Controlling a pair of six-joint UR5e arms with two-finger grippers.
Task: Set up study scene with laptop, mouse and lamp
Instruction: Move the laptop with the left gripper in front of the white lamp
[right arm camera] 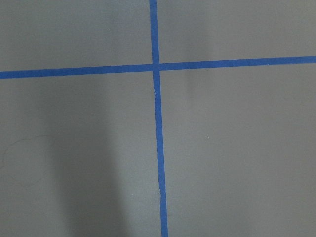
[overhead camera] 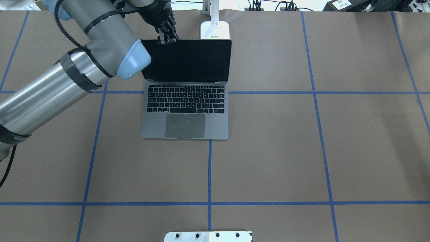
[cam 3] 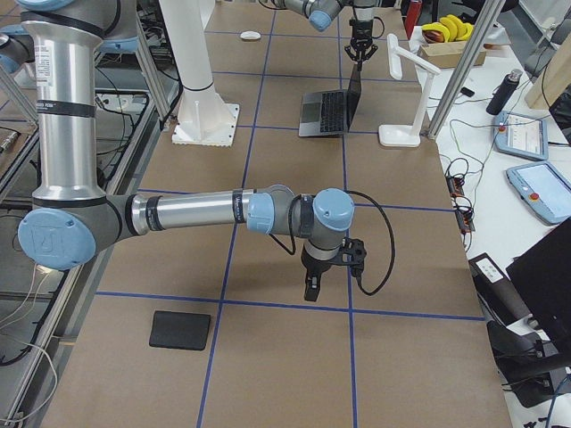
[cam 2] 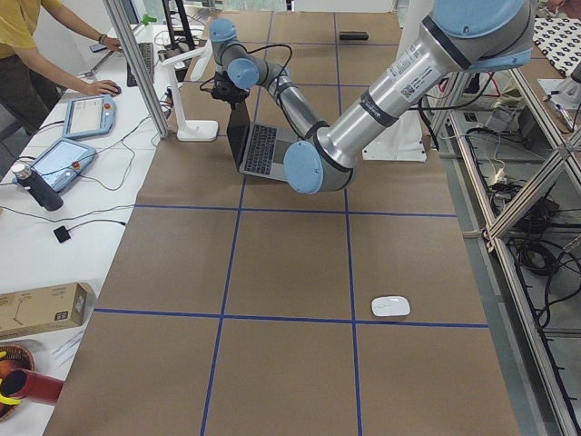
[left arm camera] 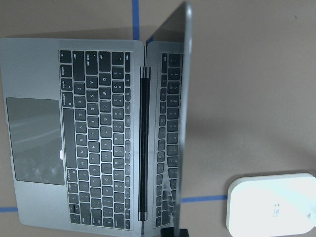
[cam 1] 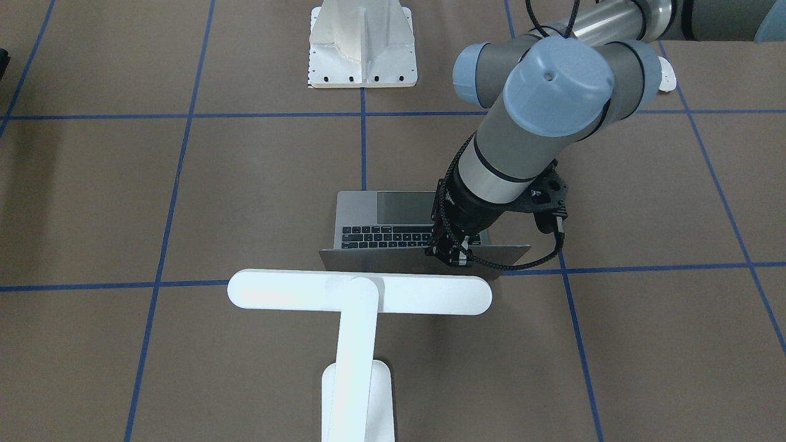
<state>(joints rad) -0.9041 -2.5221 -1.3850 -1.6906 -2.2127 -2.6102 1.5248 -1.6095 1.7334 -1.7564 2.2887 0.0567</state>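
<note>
Laptop [overhead camera: 186,111] lid's top edge is clamped between the left fingers [overhead camera: 167,38], toward its left corner. It stands open near the counter's [overhead camera: 302,151] far edge, with the lamp [cam 1: 359,292] base just behind it. Mouse [cam 2: 391,306] lies well apart, toward the counter's left end. Right fingers [cam 3: 310,287] hang above a blue tape cross [right arm camera: 157,69]; I cannot tell whether they are parted.

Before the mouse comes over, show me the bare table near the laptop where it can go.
Free: the brown stretch to the robot's right of the laptop, between the blue tape lines, and the strip from its front edge to the white pedestal. Crowded: behind the lid, where the lamp base and the left gripper sit.
</note>
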